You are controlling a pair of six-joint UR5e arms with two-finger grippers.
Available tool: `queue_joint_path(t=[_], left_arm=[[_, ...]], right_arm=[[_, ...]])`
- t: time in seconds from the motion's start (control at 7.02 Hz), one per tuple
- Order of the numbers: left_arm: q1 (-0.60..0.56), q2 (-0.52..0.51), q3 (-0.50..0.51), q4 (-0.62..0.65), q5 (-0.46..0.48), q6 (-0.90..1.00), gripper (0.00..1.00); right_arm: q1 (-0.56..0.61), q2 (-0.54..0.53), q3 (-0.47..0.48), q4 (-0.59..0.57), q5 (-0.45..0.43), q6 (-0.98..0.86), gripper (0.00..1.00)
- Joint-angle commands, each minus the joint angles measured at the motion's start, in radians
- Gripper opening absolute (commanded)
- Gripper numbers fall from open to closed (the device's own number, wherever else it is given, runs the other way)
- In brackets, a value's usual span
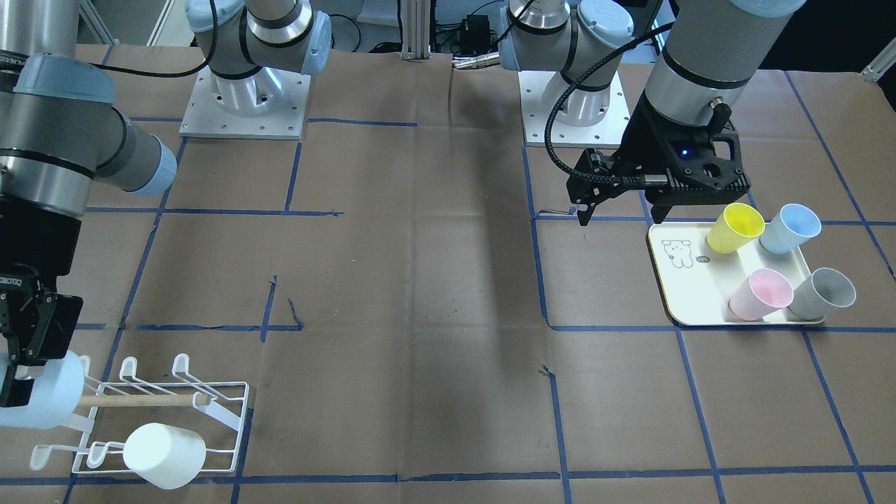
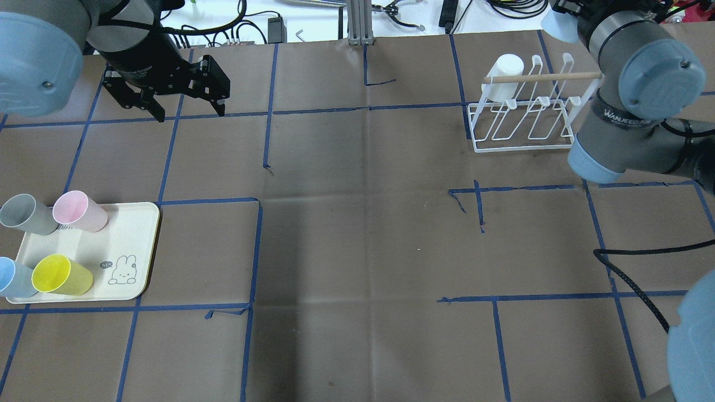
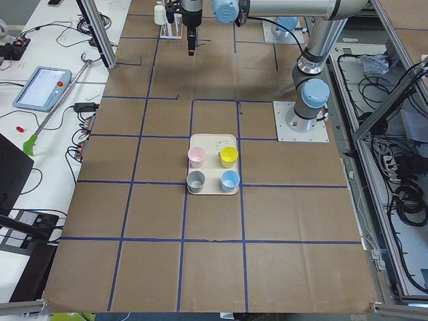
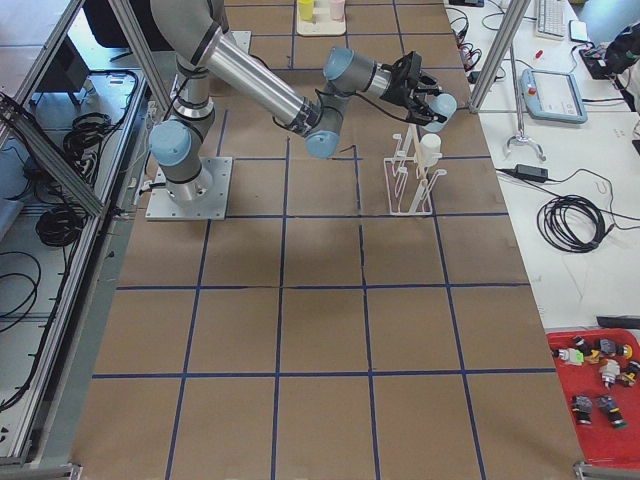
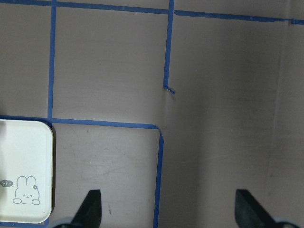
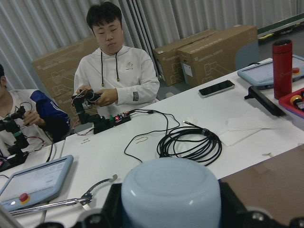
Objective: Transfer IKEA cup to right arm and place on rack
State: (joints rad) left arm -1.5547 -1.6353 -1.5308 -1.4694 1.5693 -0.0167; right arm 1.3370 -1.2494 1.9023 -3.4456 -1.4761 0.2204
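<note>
The right end effector pinched a pale blue cup just beside the rack, at the end of its wooden dowel; a white cup hung on a prong of the rack's other row; the left end effector hovered with fingers spread near a cream tray carrying a yellow cup, pink cup, grey cup and sky-blue cup; the overhead view hid the grip behind the right arm; the front-facing view showed it; only the right wrist view showed a person in a white top seated at a white bench.
</note>
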Motion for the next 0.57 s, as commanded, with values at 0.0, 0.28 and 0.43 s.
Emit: queue_joint_path(t=[0.0, 0.28, 0.43], left_arm=[[-0.002, -0.003, 0.0, 0.0, -0.002, 0.069, 0.99], [-0.001, 0.0, -0.005, 0.0, 0.0, 0.096, 0.99], [0.002, 0.002, -0.003, 0.0, -0.002, 0.107, 0.99]], right_arm=[[-0.022, 0.004, 0.0, 0.002, 0.002, -0.042, 0.09], [-0.059, 0.005, -0.002, 0.003, 0.011, -0.041, 0.09], [-0.07, 0.011, -0.005, 0.002, 0.013, -0.056, 0.09]])
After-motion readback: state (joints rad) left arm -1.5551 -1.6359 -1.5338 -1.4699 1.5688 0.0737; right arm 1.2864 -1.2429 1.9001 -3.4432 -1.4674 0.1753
